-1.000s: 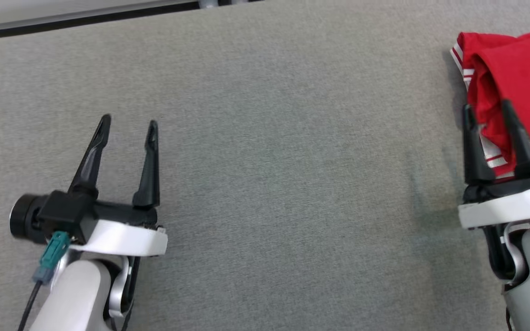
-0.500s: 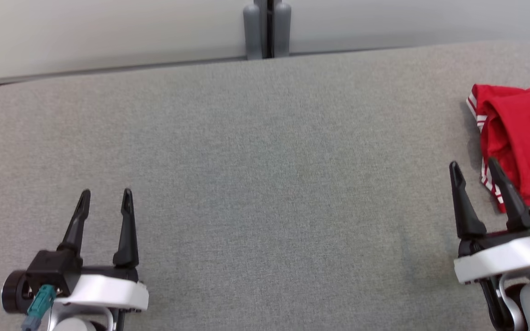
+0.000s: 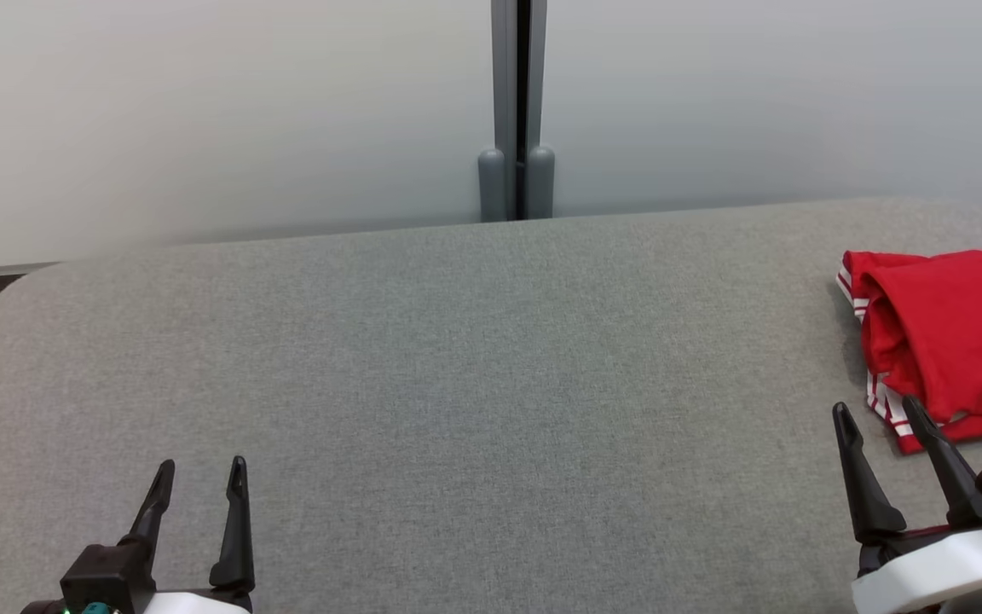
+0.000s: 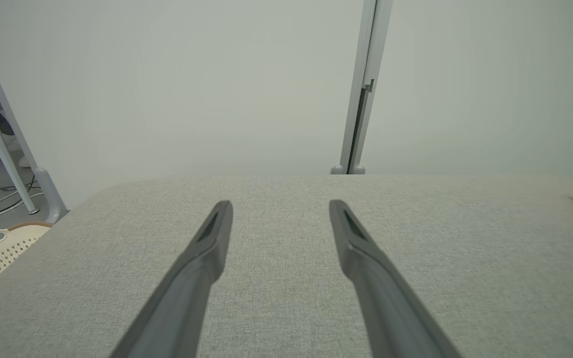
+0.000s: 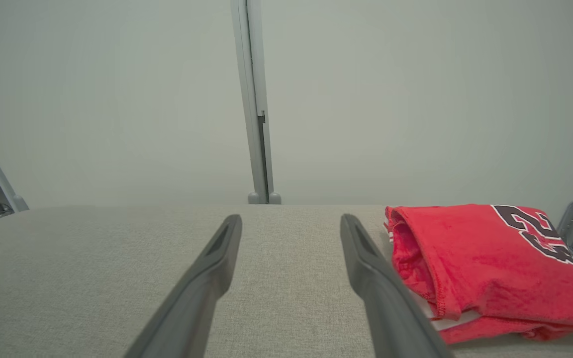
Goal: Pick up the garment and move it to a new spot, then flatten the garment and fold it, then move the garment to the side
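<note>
The folded red garment [image 3: 943, 333] lay at the right edge of the frame on the grey tabletop [image 3: 457, 358]. The right claw [image 3: 876, 405] stood at lower right, fingers spread and empty, just beside the garment's near corner. The left claw [image 3: 201, 463], at lower left, was likewise spread wide and held nothing, well apart from the garment.

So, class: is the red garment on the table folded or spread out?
Folded. The red garment lies in a compact bundle on the table, layered edges showing at one end.
</note>
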{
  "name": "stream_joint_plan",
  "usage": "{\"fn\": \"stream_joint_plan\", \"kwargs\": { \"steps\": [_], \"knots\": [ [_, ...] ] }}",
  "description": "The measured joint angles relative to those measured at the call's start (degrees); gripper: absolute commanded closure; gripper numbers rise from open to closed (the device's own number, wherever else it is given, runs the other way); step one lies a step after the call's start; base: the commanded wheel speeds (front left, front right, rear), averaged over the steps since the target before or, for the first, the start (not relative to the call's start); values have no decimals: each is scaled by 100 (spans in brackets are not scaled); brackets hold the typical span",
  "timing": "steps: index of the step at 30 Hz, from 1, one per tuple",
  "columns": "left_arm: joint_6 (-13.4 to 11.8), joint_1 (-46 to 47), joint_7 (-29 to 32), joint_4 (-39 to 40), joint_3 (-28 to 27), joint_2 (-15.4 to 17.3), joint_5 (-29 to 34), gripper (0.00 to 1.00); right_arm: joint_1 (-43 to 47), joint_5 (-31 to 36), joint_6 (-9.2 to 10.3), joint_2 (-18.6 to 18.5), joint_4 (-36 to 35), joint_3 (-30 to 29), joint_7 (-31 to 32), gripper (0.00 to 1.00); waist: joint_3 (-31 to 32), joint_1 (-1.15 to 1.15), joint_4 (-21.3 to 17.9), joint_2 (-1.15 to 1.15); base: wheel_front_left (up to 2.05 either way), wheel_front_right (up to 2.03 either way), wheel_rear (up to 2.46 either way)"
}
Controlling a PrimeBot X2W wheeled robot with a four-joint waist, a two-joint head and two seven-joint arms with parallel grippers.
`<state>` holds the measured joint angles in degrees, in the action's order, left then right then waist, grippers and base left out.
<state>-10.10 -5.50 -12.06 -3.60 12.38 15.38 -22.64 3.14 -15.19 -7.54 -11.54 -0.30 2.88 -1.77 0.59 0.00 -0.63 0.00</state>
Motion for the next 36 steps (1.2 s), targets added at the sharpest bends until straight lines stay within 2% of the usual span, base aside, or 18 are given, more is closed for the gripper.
{"fn": "stream_joint_plan", "kwargs": {
  "steps": [10,36],
  "knots": [
    [-98,-123,97,130,57,-1,-7,0,163,62,0,49,-255,4,180,0,154,0,12,0,0,0,0],
    [-208,-121,137,219,111,29,-29,0,189,18,0,107,-212,-14,152,0,136,0,38,0,0,0,0]
  ]
}}
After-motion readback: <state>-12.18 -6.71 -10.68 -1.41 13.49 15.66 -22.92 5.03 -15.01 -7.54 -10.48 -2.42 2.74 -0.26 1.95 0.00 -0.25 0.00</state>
